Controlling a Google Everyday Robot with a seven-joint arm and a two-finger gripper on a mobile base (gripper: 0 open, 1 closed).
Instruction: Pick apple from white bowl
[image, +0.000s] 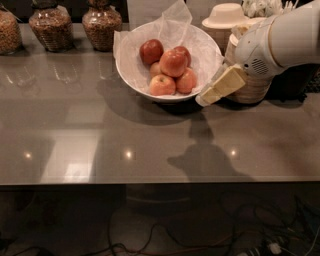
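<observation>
The white bowl (132, 70) stands at the back middle of the grey counter, lined with crinkled white tissue paper. It holds several red apples (173, 62) piled in its middle. My gripper (207, 96) comes in from the right on a white arm, its cream fingers pointing down-left. Its tips hang just outside the bowl's right rim, above the counter. It holds nothing.
Stacked cream paper bowls (252, 85) stand right of the white bowl, behind my arm, with another stack (225, 17) further back. Three glass jars of grains (47, 25) line the back left. The grey counter (100, 135) ends in a front edge, with cables on the floor below.
</observation>
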